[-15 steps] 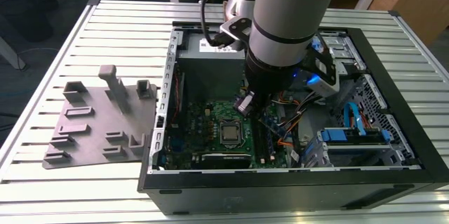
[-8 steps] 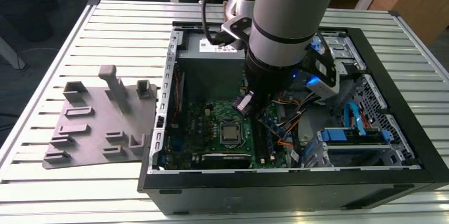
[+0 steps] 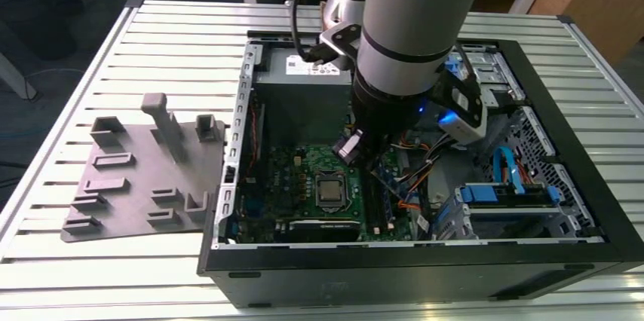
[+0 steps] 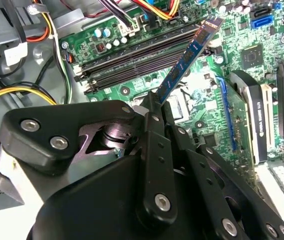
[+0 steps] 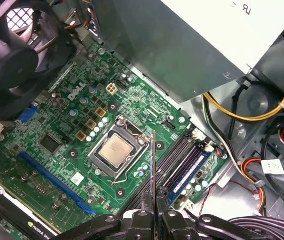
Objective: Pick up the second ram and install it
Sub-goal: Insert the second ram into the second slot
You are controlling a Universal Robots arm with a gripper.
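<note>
GRIP: you have the gripper [image 4: 158, 107] clamped on the second ram [image 4: 184, 62] | POSITION: ram juts lengthwise beyond the fingertips, above the memory slots [image 4: 131, 57], unseated | AXIS: appears skewed across the slots.

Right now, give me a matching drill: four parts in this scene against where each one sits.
1 second ram
2 processor
3 grey tray
4 other ram stick

A on the table beside the case
B plugged upright into the motherboard
C clamped in the jaws
D lying flat, silver face up

Pairs: 1-C, 2-D, 3-A, 4-B
</note>
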